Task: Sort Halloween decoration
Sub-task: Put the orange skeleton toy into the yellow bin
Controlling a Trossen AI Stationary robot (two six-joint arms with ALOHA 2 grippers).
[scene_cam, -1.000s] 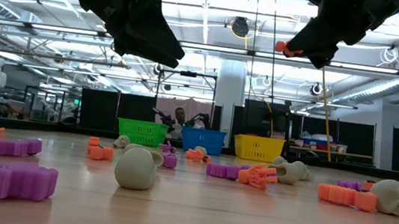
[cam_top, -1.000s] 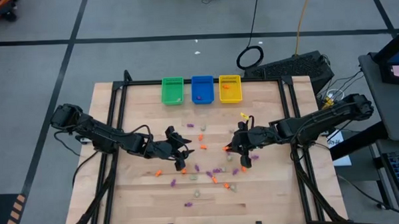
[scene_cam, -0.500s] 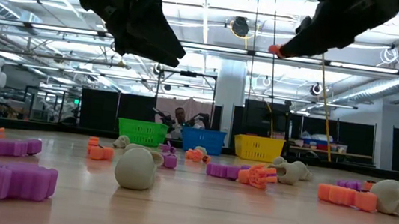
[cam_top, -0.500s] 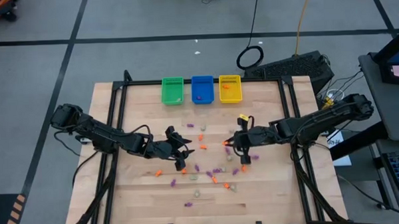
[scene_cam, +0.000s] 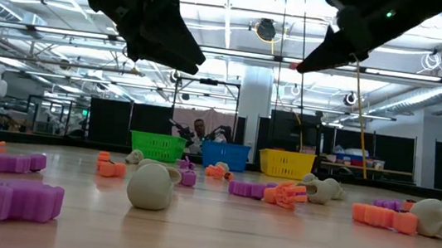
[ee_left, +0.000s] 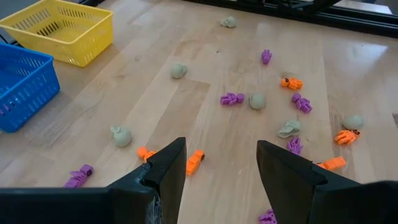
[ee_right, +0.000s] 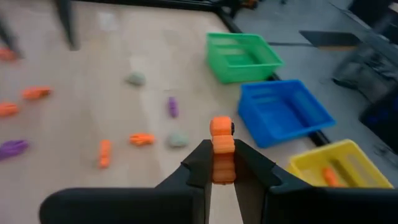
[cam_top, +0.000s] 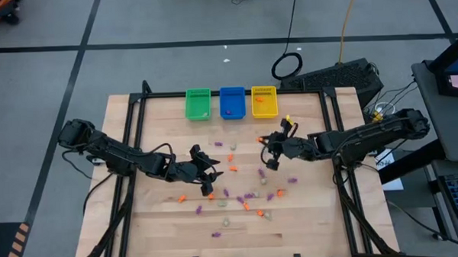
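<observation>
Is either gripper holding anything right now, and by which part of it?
The right gripper pinches a small orange plastic trinket by its lower end; the upper end sticks out past the fingertips. The left gripper is open and empty.

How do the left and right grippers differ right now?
The left gripper is open and holds nothing; the right gripper is shut on an orange trinket. The left gripper hangs over the scattered trinkets at mid-table; the right gripper is nearer the yellow bin, with green, blue and yellow bins ahead of it. Both hang above the table, touching nothing on it.
</observation>
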